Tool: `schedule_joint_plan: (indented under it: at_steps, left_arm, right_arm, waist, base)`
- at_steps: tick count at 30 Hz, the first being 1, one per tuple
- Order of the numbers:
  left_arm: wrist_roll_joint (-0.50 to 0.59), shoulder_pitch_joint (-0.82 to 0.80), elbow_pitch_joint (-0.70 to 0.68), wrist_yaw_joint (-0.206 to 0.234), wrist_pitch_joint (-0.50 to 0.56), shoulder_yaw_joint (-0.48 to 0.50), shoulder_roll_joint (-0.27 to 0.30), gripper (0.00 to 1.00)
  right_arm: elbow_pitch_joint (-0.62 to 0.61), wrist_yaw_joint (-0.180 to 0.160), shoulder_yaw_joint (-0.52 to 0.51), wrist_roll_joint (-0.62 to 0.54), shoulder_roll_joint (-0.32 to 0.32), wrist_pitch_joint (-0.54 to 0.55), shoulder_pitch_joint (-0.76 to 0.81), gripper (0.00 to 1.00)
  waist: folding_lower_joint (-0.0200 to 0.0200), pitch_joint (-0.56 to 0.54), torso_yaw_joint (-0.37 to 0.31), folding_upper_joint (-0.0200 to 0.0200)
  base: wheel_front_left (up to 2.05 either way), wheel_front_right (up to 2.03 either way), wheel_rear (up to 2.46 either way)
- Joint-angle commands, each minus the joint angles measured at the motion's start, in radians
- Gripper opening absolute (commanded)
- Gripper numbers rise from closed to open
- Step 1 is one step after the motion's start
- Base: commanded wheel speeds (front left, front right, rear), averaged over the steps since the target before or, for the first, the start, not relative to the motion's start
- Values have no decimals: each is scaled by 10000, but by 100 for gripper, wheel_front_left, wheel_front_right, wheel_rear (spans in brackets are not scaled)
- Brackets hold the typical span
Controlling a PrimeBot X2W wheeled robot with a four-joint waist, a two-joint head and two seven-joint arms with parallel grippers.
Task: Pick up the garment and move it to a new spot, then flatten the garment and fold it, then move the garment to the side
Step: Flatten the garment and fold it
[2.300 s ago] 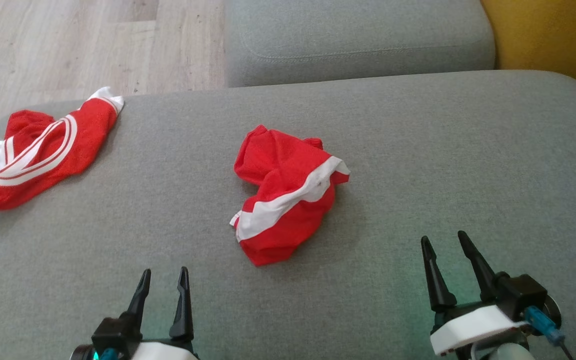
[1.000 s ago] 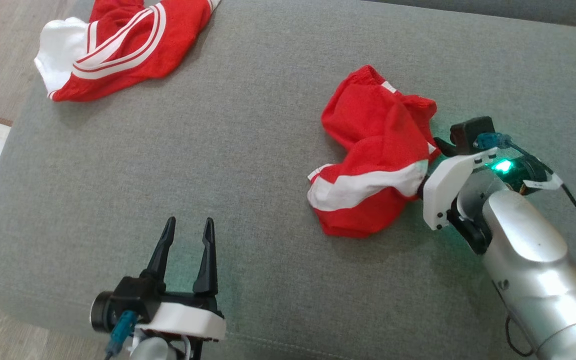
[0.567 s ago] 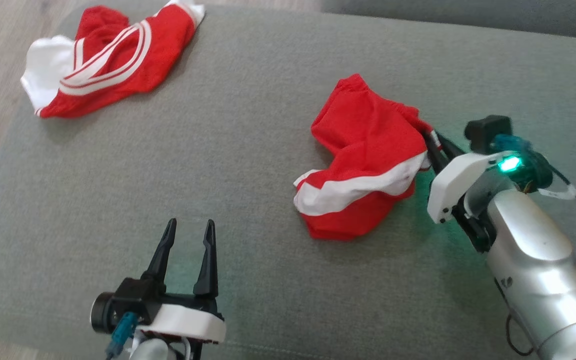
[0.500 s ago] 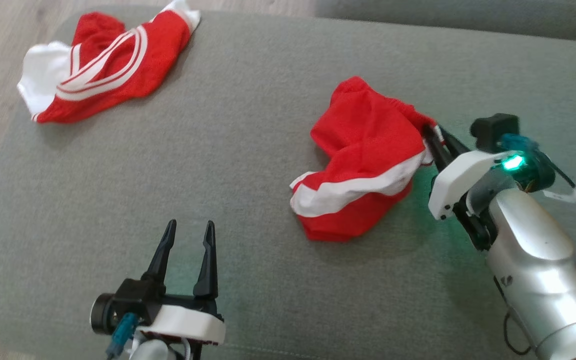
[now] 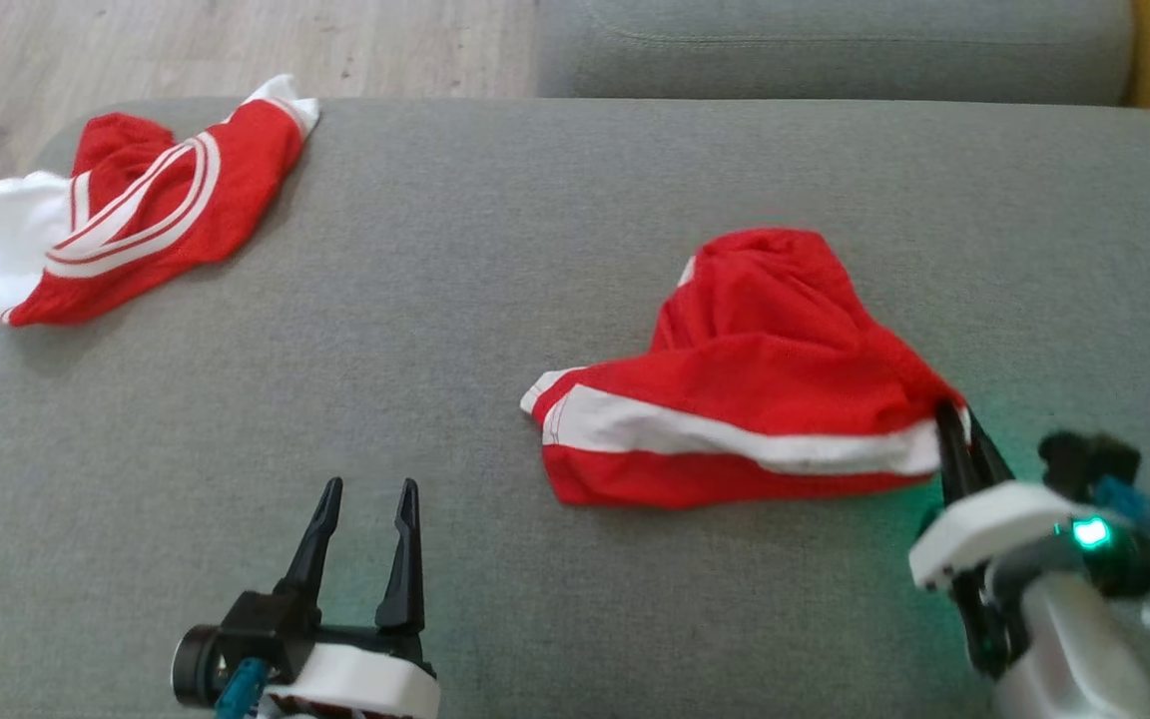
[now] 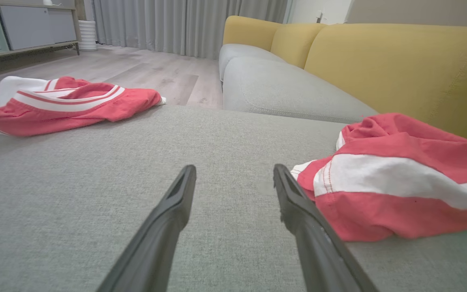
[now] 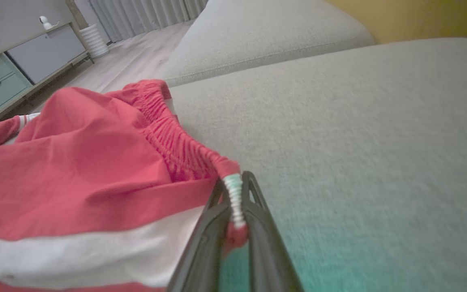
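Garment (image 5: 755,399), a pair of red shorts with a white band, is lying crumpled right of centre on the grey cushion (image 5: 495,260). My right gripper (image 5: 956,424) is pinching its near right corner, with both fingers closed tight on the gathered elastic waistband where the white trim ends. Most of the cloth is resting on the cushion, stretching away from the grip toward my left.

I'm judging that I'm working on the flattening: the grip has pulled the waistband corner toward the near right, spreading the cloth. My left gripper (image 5: 369,486) is hovering low over bare cushion to the left of the cloth, not touching it, with its fingers spread wide and holding nothing. A second red and white garment (image 5: 136,210) is lying at the far left edge, well apart.

Next I'm needing to open the right gripper and let the corner go on the cushion. I'll be watching that the thin pinch on the elastic isn't slipping before then, and afterwards carrying on with the flattening.
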Motion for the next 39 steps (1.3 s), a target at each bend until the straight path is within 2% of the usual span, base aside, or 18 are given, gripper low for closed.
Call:
schedule_joint_plan:
  at_steps: [1,6,12,13,16,29,39]
  left_arm:
    - [99,-216,-282,-53,-95,356,20,100]
    - [111,-242,-260,-88,-95,403,18,100]
    - [116,-288,-190,-123,-95,456,15,100]
    - [117,-289,-178,-128,-95,466,14,100]
    - [130,-300,-138,-157,-95,475,12,100]
    - [97,-142,-81,-228,-95,451,2,100]
    - [-151,135,10,-219,-95,394,-10,100]
  right_arm:
    - [-534,39,13,-124,139,-97,8,0]
    - [-1277,39,-524,-332,310,155,1008,0]
    - [-1503,39,-260,204,323,105,1559,0]
    - [-1516,39,-216,237,324,49,1578,11]
    - [-1573,39,-128,348,325,-124,1583,100]
    - [-2461,39,-163,86,326,-285,2092,100]
    - [-3200,39,73,-221,326,-8,2545,100]
  waist:
    - [2,-12,-90,0]
    - [2,49,-224,0]
    - [2,14,-301,0]
    - [2,-2,-314,0]
    - [2,-56,-346,0]
    - [2,-604,-519,0]
    - [2,-1091,-541,0]
  base:
    - [0,0,0]
    - [0,0,0]
    - [0,0,0]
    - [0,0,0]
    - [0,0,0]
    - [0,0,0]
    - [0,0,0]
